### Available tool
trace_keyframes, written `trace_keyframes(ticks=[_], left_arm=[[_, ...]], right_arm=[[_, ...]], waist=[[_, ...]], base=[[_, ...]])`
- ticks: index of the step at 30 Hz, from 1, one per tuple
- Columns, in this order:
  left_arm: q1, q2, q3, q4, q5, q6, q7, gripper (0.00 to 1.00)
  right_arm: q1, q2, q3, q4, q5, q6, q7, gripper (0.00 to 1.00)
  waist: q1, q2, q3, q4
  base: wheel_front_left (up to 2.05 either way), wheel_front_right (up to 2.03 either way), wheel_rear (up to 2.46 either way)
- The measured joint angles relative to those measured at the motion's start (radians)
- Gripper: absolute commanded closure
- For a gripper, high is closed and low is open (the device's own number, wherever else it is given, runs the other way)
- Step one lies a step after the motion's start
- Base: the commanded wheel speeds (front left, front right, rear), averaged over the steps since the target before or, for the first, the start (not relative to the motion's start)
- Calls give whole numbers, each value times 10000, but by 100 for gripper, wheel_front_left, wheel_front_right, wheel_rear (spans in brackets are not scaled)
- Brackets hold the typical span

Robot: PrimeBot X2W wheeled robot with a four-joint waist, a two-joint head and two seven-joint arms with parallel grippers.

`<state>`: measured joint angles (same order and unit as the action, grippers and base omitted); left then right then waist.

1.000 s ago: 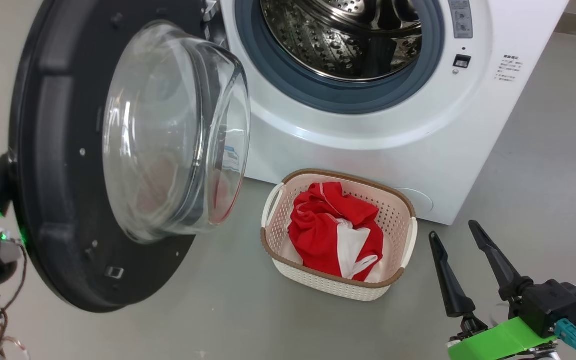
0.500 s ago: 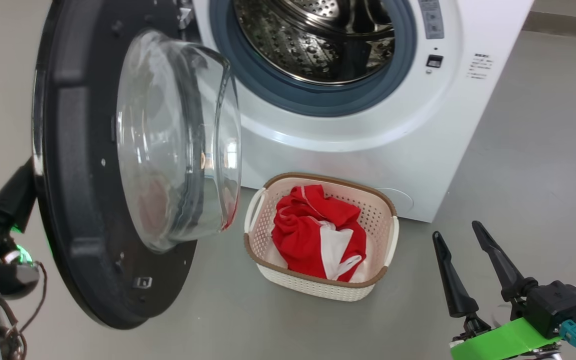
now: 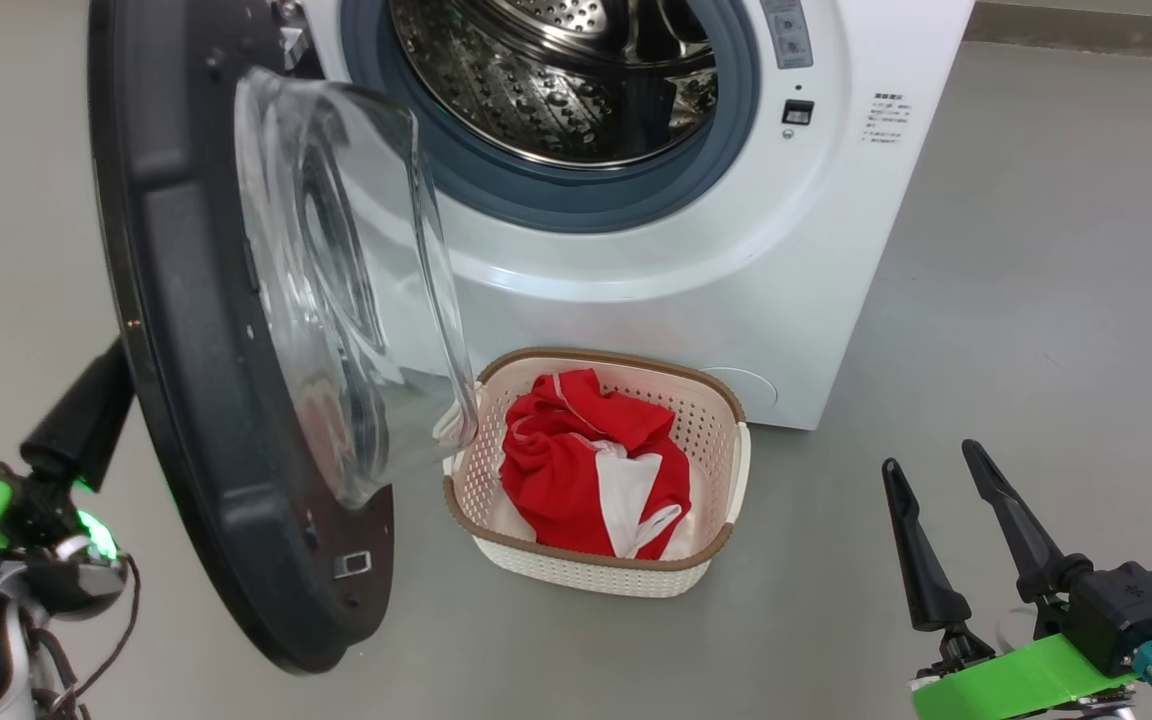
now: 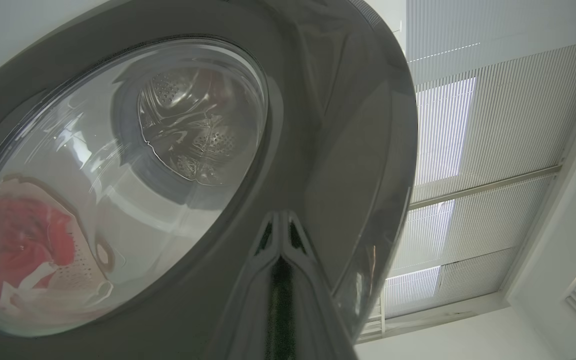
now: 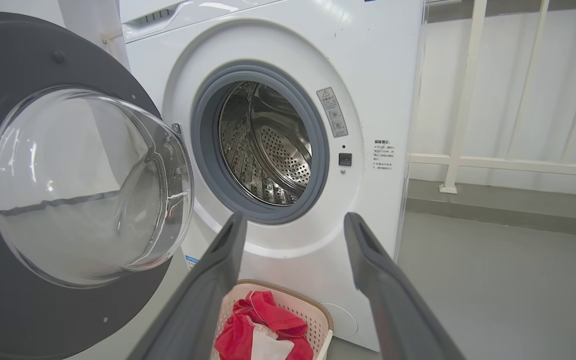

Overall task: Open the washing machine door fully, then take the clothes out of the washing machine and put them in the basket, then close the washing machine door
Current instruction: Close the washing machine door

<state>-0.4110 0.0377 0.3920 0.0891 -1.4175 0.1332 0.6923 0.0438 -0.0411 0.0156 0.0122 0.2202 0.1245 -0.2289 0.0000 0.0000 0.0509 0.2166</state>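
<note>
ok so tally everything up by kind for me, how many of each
big white front-loading washing machine: 1
round black-rimmed glass washing machine door: 1
cream perforated plastic basket: 1
heap of red and white fabric clothes: 1, garment count unclear
dark two-finger grippers: 2, left gripper, right gripper
total: 6

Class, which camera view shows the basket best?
Head view: the basket appears nearly whole, with clothes inside. Right wrist view cuts it off at the bottom edge; left wrist view shows it warped through the washing machine door glass.
</note>
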Motion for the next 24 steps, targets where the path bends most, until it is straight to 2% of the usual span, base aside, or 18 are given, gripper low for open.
trace_keyframes(ticks=[24], left_arm=[[194, -21, -1221, 8, -1174, -4, -525, 100]], right_arm=[[-55, 0, 21, 81, 77, 0, -94, 0]], waist=[[0, 0, 509, -1052]], base=[[0, 0, 0]])
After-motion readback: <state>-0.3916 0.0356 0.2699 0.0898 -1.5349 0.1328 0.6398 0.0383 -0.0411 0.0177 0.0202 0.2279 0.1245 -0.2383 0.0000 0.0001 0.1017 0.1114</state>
